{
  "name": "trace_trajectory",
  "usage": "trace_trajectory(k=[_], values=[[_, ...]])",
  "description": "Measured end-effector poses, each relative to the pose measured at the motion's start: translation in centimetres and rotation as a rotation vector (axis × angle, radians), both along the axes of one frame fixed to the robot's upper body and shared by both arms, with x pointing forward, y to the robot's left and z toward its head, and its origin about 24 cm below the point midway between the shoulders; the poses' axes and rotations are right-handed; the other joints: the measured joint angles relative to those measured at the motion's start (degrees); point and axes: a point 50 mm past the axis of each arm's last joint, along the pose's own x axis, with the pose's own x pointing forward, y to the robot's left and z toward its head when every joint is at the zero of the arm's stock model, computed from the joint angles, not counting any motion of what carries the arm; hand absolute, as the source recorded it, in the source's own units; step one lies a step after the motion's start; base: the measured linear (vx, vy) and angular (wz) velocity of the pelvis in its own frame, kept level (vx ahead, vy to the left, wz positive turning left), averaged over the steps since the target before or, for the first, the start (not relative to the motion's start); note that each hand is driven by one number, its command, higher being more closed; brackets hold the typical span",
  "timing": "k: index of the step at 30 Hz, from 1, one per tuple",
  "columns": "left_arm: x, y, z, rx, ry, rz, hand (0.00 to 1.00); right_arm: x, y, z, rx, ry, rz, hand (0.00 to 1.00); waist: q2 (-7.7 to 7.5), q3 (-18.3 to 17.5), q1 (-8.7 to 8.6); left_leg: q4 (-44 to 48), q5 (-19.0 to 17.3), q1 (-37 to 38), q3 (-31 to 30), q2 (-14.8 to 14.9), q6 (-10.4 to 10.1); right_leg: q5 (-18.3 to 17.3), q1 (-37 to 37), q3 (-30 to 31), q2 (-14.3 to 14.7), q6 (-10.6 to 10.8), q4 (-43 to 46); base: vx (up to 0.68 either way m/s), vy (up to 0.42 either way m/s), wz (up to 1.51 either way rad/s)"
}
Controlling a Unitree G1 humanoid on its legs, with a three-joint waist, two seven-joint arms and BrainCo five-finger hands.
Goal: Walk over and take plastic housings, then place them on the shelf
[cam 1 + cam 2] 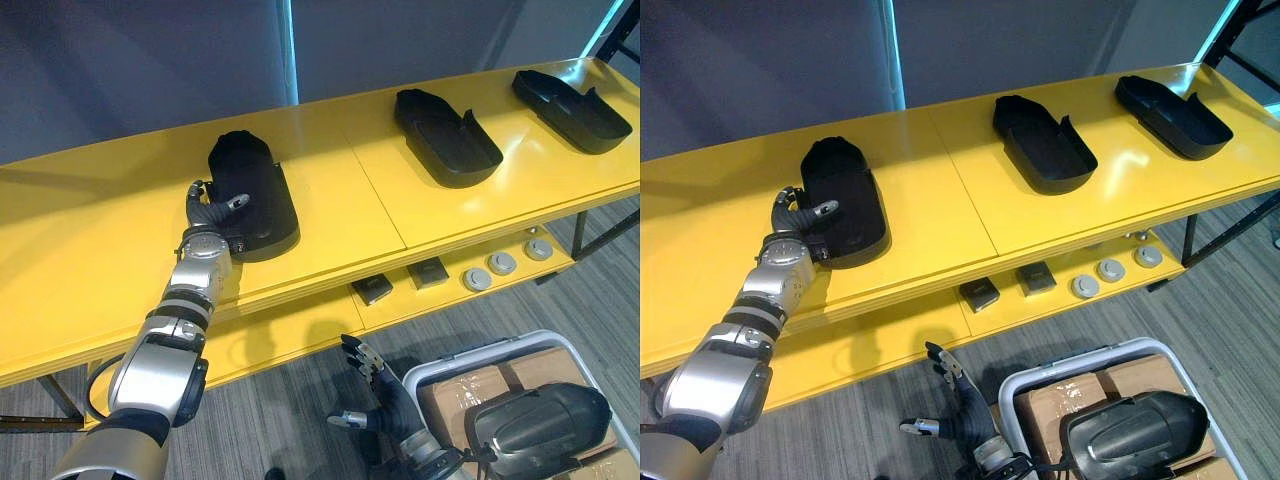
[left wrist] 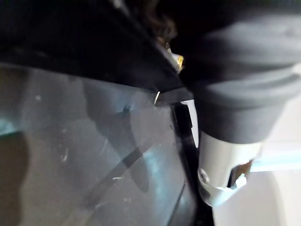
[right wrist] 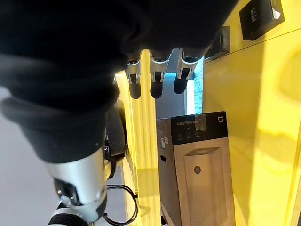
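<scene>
Left eye view: left hand [image 1: 213, 212] open at housing [image 1: 255, 190] near shelf [image 1: 100, 230] edge; right hand [image 1: 388, 408] spread, empty. Risk: careless movement could drag housing off the front.

Small white print runs along the dark band of the cardboard box [image 3: 197, 174] — too fine to read. A small dark box [image 3: 261, 16] bears a white mark, likewise unreadable.

Left hand [image 1: 212, 212] outstretched, fingers spread; right hand [image 1: 385, 408] low, spread open
</scene>
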Motion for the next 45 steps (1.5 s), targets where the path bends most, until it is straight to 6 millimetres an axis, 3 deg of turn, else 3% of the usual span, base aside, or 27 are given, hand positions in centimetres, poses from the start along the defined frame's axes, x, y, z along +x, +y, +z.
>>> trace_trajectory(k=[6, 9, 10, 12, 14, 17, 18, 23, 26, 33, 36, 38, 42, 45], values=[[-0.3, -0.2, 2.0, 0.038, -0.077, -0.014, 0.00, 0.2, -0.3, -1.0, -0.021, 0.036, -0.016, 0.00, 0.04, 0.0, 0.22, 0.0, 0.0, 0.0, 0.1, 0.0, 0.0, 0.0, -0.1, 0.4, 0.0, 0.0, 0.0, 0.04, 0.014, -0.02], [-1.4, -1.4, 5.6, 0.133, -0.243, -0.024, 0.00, 0.1, -0.7, -1.2, -0.022, 0.046, -0.032, 0.00, 0.05, 0.1, 0.97, 0.0, 0.2, 0.1, 0.0, 0.0, 0.0, 0.0, 0.1, 0.1, -0.1, 0.0, 0.0, 0.00, 0.000, 0.01], [-2.7, -1.7, 7.3, 0.166, -0.354, -0.026, 1.00, 0.1, -0.8, -1.3, -0.022, 0.052, -0.037, 0.00, 0.07, 0.0, 0.99, 0.1, 0.3, 0.2, 0.0, 0.0, 0.1, 0.0, 0.3, -0.1, -0.1, 0.0, 0.0, 0.00, 0.000, 0.04], [-5.5, -2.4, 8.9, 0.178, -0.550, -0.030, 1.00, 0.1, -0.7, -1.9, -0.020, 0.075, -0.043, 0.00, 0.19, 0.0, 0.91, 0.1, 0.3, 0.5, -0.1, 0.1, 0.1, 0.0, 0.7, -0.5, -0.1, 0.0, 0.0, 0.00, 0.000, 0.05], [-8.5, -2.9, 8.8, 0.150, -0.716, -0.018, 1.00, 0.0, -0.7, -2.2, -0.023, 0.088, -0.038, 0.00, 0.51, -0.2, 1.00, -0.4, 0.3, 1.1, -0.3, 0.0, 0.1, 0.0, 1.1, -0.6, 0.0, 0.0, 0.0, 0.00, 0.005, 0.05], [-13.1, -4.6, 4.2, 0.058, -0.807, -0.034, 1.00, 0.0, -0.7, -2.7, -0.015, 0.110, -0.049, 0.00, 2.02, -1.5, 1.36, -1.2, 0.3, 1.1, -1.1, -0.3, 0.2, -0.2, 1.2, -1.3, -0.2, 0.1, 0.0, 0.01, 0.028, 0.15], [-15.0, -6.0, 1.3, -0.007, -0.773, -0.084, 1.00, 0.0, -0.7, -2.8, 0.000, 0.116, -0.062, 0.00, 2.78, -2.0, 1.51, -1.9, 0.3, 1.2, -1.4, -0.3, 0.2, -0.4, 1.2, -2.1, -0.3, 0.4, 0.0, 0.00, 0.030, 0.22], [-18.4, -11.1, -5.7, -0.124, -0.527, -0.337, 1.00, 0.1, -0.6, -3.5, 0.018, 0.137, -0.082, 0.00, 3.16, -3.5, 2.69, -2.6, 0.4, 0.8, -1.6, -0.5, 0.3, -0.9, 0.8, -2.5, -0.6, 0.9, 0.0, -0.02, 0.011, 0.07], [-19.5, -12.6, -8.2, -0.134, -0.413, -0.449, 1.00, 0.0, -0.8, -3.8, 0.014, 0.145, -0.103, 0.00, 3.64, -5.0, 2.56, -2.8, 0.6, -0.3, -1.4, -0.5, 0.3, -1.0, -0.5, -2.4, -0.6, 1.1, 0.0, 0.00, 0.005, -0.02], [-18.9, -13.1, -10.7, -0.148, -0.293, -0.519, 1.00, 0.3, -1.5, -3.8, -0.028, 0.127, -0.145, 0.00, 4.00, -5.6, 2.57, -2.8, 0.7, -1.0, -1.1, -0.3, 0.1, -0.7, -1.4, -2.3, -0.3, 0.8, 0.0, 0.06, 0.003, -0.03], [-17.3, -13.4, -10.9, -0.116, -0.276, -0.530, 1.00, 0.5, -1.5, -3.8, -0.034, 0.122, -0.147, 0.00, 3.96, -5.8, 2.58, -2.7, 0.7, -1.7, -0.8, -0.3, 0.1, -0.6, -2.2, -2.0, -0.3, 0.8, 0.0, 0.07, 0.010, -0.04], [-15.7, -13.3, -10.6, -0.092, -0.273, -0.512, 1.00, 0.6, -1.4, -3.8, -0.037, 0.121, -0.145, 0.00, 3.95, -5.8, 2.39, -2.7, 0.7, -1.8, -0.7, -0.2, 0.1, -0.6, -2.3, -1.9, -0.2, 0.8, 0.0, 0.05, 0.004, -0.05], [-12.3, -12.4, -7.5, -0.008, -0.358, -0.403, 1.00, 0.7, -1.4, -3.9, -0.044, 0.121, -0.144, 0.00, 3.92, -5.8, 1.77, -2.4, 0.7, -1.6, 0.7, -0.1, 0.1, -0.6, -2.7, -0.7, -0.1, 0.8, 0.0, 0.05, 0.000, -0.15], [-11.1, -12.3, -6.2, 0.012, -0.388, -0.372, 1.00, 0.7, -1.5, -4.1, -0.048, 0.128, -0.144, 0.00, 3.82, -5.9, 0.94, -2.1, 0.7, -1.8, 0.7, 0.0, 0.1, -0.6, -2.7, -0.6, -0.2, 0.8, 0.0, 0.02, 0.004, -0.02]])
